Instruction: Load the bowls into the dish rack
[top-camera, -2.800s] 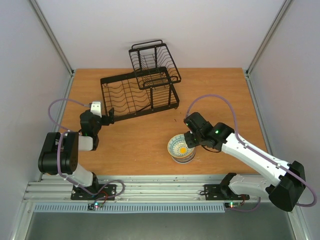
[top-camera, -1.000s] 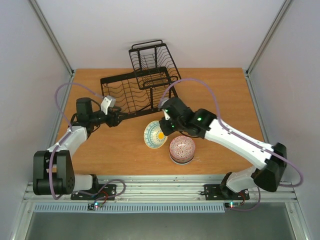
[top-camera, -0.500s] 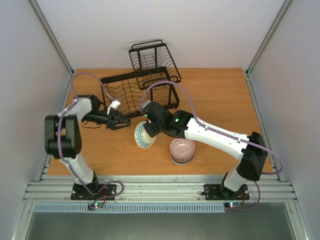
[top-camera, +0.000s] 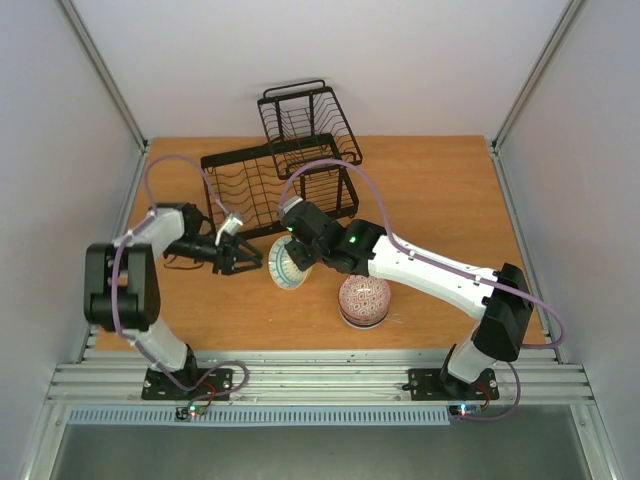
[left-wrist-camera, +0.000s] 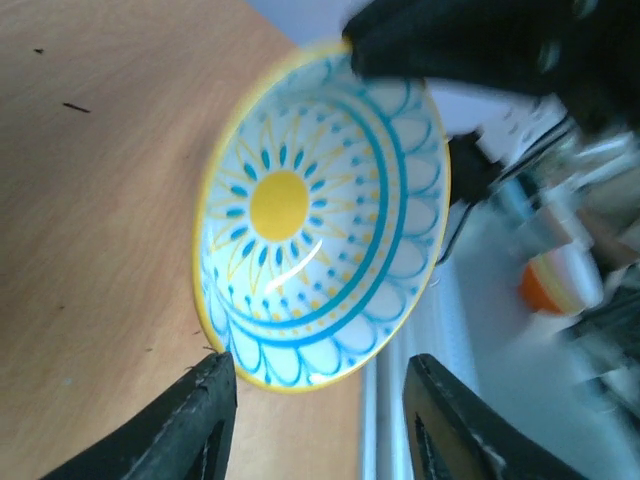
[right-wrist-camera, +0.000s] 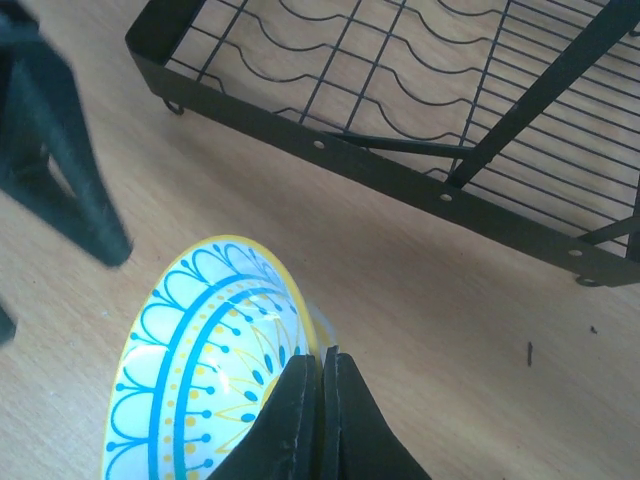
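Note:
The bowl with teal rings and a yellow centre (top-camera: 286, 266) hangs on edge above the table, its inside facing left. My right gripper (top-camera: 300, 257) is shut on its rim, and the right wrist view shows the fingertips (right-wrist-camera: 322, 352) pinching the yellow edge of that bowl (right-wrist-camera: 195, 370). My left gripper (top-camera: 246, 258) points at the bowl (left-wrist-camera: 320, 215) from the left. Its jaws (left-wrist-camera: 320, 365) are open, still short of the rim, with gaps showing. A red-patterned bowl (top-camera: 363, 296) lies open side up on a stack of bowls. The black wire dish rack (top-camera: 262, 190) stands behind.
The rack's raised basket (top-camera: 310, 122) sits at the back, over the lower basket's right end. The rack's near rail (right-wrist-camera: 400, 165) runs close behind the held bowl. Grey walls close in the table on the left, right and back.
My right arm lifted the teal-and-yellow bowl off the stack and carried it left. My left gripper swung round to face it, and its jaws have narrowed, still short of the rim.

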